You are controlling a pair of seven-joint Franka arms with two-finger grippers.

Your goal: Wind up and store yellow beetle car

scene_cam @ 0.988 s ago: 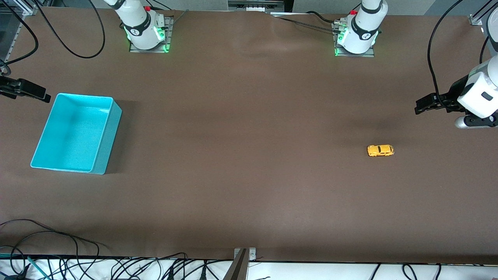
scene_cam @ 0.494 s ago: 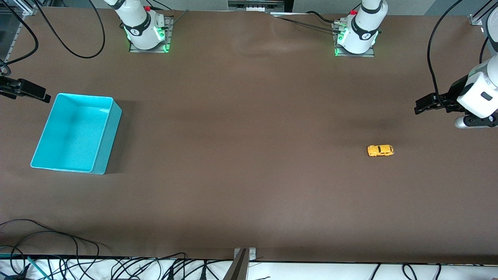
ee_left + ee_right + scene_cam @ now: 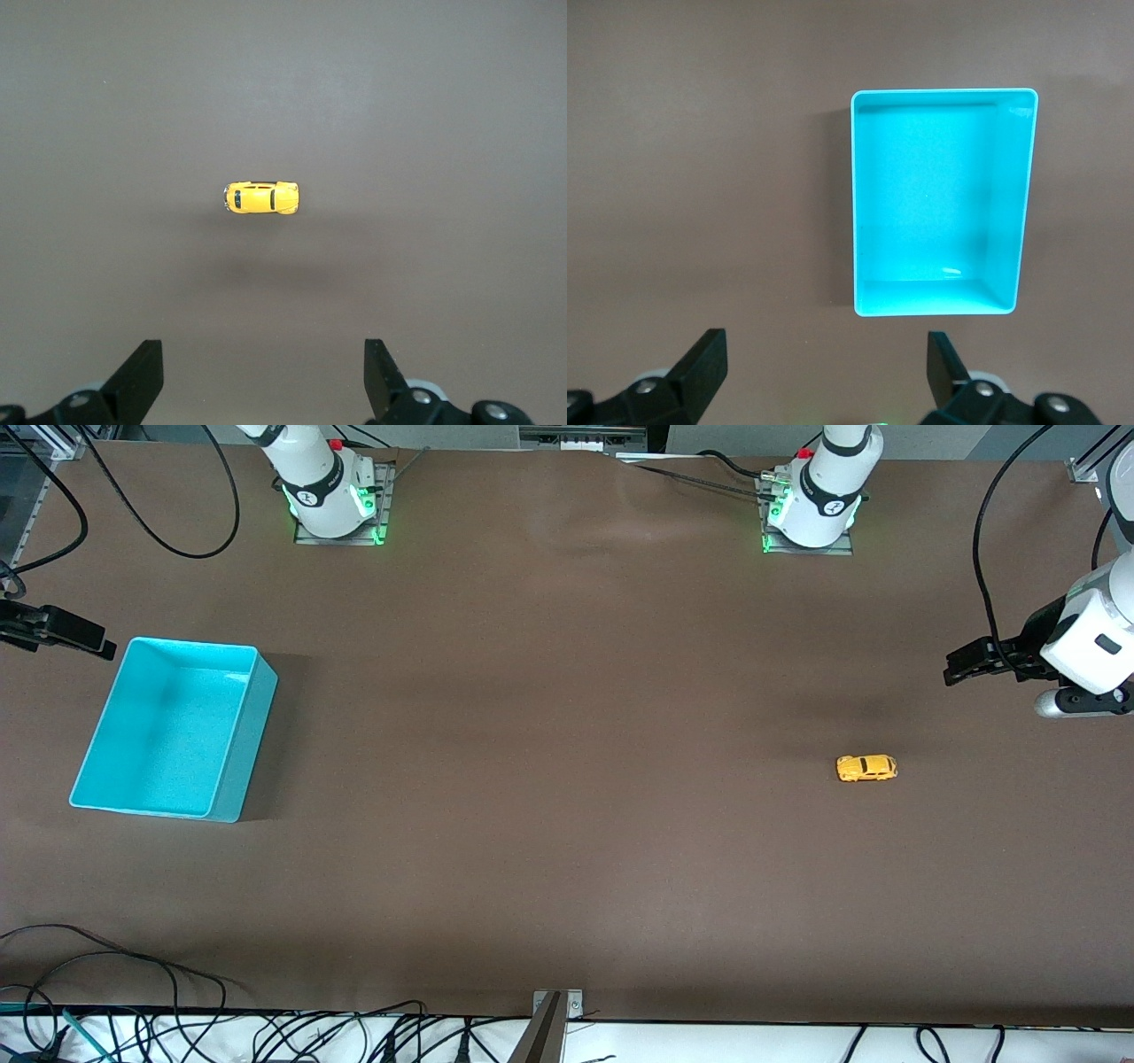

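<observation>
car [image 3: 866, 768]: on the worktop [image 3: 567, 779], toward the left arm's end, near the raised left gripper [image 3: 955, 669]
bin [image 3: 239, 757]: on the worktop, toward the right arm's end, beside the raised right gripper [image 3: 99, 646]

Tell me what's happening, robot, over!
Left gripper and right gripper open, up over the table. Car on table, untouched. Bin holds nothing. Nothing in the way.
</observation>
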